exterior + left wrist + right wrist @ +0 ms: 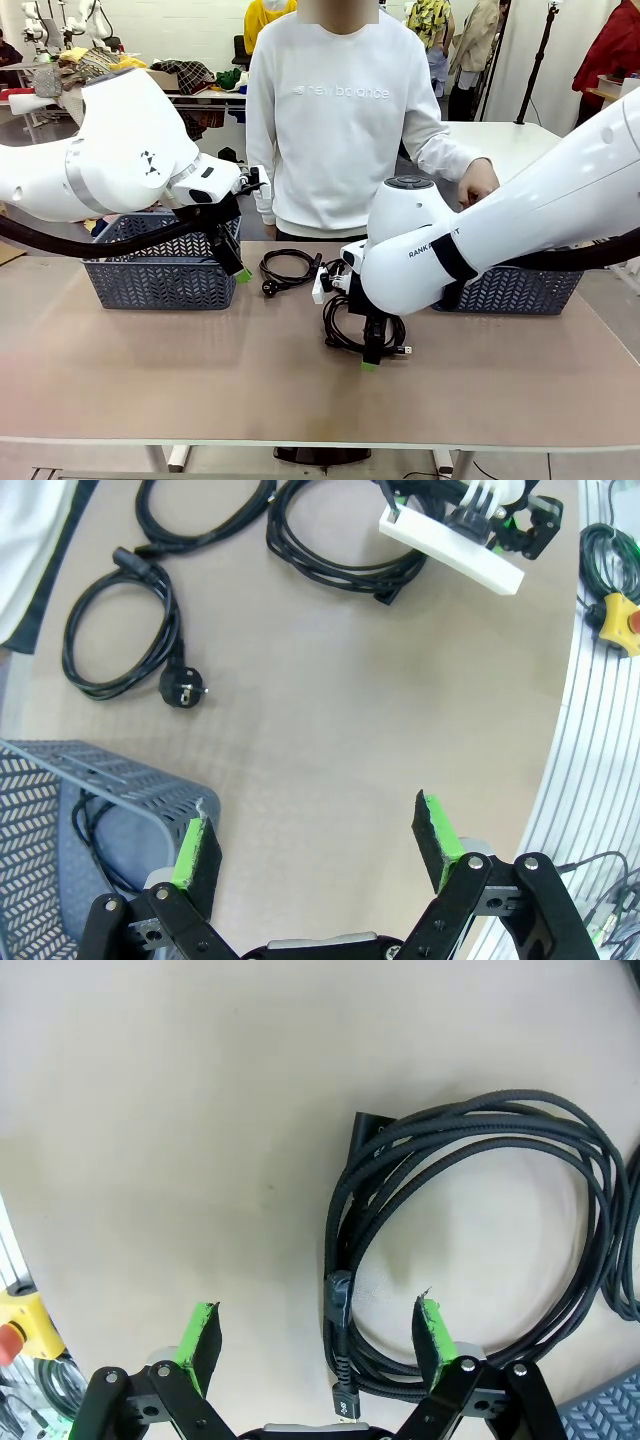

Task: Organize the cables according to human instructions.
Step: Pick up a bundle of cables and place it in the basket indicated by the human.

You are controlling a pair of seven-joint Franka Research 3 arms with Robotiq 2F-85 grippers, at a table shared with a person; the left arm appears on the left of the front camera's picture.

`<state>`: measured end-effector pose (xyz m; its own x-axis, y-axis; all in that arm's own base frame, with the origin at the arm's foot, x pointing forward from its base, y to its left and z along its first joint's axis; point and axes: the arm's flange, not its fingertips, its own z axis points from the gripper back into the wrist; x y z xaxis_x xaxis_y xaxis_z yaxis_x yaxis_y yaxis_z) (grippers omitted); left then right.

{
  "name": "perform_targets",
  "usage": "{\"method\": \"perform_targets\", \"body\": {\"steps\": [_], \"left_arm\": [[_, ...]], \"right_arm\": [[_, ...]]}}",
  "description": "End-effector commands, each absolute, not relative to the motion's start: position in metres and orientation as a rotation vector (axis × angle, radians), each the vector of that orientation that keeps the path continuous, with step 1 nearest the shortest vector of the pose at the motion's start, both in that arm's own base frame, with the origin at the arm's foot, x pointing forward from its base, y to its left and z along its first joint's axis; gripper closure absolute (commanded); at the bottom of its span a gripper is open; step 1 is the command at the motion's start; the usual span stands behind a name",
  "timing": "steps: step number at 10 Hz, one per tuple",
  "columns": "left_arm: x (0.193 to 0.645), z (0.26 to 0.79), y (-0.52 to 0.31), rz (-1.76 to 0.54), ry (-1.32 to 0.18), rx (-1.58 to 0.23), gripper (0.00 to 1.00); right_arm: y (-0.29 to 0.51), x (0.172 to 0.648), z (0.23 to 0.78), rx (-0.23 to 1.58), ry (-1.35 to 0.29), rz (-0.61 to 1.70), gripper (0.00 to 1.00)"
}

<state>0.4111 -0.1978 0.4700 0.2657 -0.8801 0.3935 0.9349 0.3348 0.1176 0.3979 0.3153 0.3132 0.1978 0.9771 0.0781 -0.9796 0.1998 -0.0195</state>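
Hovering low over the tan table (150, 1110), my right gripper (315, 1308) has its green pads spread wide with nothing pinched. The near side of the braided black coiled cable (342, 1250) lies between them, a little closer to one pad. Its strands run straight away from my wrist, across the line the pads close on. The rest of that loop fans out sideways past that pad, so I judge a short descent and squeeze would catch the bundle near its taped band. My left gripper (312, 815) is equally wide open and empty, above the front lip of the grey-blue lattice plastic basket (60, 780) and well apart from this coil — the right arm is plainly nearer. Farther out, a smooth black coiled cable with a round plug (115, 630) lies on the table toward the person. The person's hand (478, 182) is raised beyond the second lattice basket (520, 290).
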Motion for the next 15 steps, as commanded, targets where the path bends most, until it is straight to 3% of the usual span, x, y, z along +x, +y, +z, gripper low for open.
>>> {"method": "perform_targets", "body": {"steps": [1, 2, 3, 4, 5, 6, 7, 8, 9, 11, 15], "left_arm": [[0.412, 0.471, -0.196, -1.226, -0.426, -0.148, 0.00], [0.412, 0.471, -0.196, -1.226, -0.426, -0.148, 0.00], [0.412, 0.471, -0.196, -1.226, -0.426, -0.148, 0.00], [0.412, 0.471, -0.196, -1.226, -0.426, -0.148, 0.00], [0.412, 0.471, -0.196, -1.226, -0.426, -0.148, 0.00], [0.412, 0.471, -0.196, -1.226, -0.426, -0.148, 0.00], [0.412, 0.471, -0.196, -1.226, -0.426, -0.148, 0.00], [0.412, 0.471, -0.196, -1.226, -0.426, -0.148, 0.00], [0.412, 0.471, -0.196, -1.226, -0.426, -0.148, 0.00], [0.412, 0.471, -0.196, -1.226, -0.426, -0.148, 0.00], [0.412, 0.471, -0.196, -1.226, -0.426, -0.148, 0.00]], "right_arm": [[0.324, 0.404, 0.313, 0.014, -0.059, 1.357, 0.16], [0.325, 0.405, 0.313, 0.013, -0.055, 1.353, 0.19], [0.325, 0.406, 0.313, 0.015, -0.052, 1.354, 0.35], [0.326, 0.406, 0.312, 0.018, -0.051, 1.353, 0.38], [0.327, 0.407, 0.313, 0.020, -0.055, 1.352, 0.54], [0.327, 0.407, 0.315, 0.018, -0.063, 1.351, 0.57], [0.327, 0.408, 0.314, 0.018, -0.057, 1.349, 0.73], [0.327, 0.408, 0.312, 0.014, -0.051, 1.350, 0.76], [0.326, 0.408, 0.311, 0.013, -0.043, 1.350, 0.92], [0.327, 0.408, 0.308, 0.019, -0.035, 1.355, 1.00], [0.318, 0.393, 0.355, 0.033, -0.100, 1.364, 1.00]]}}
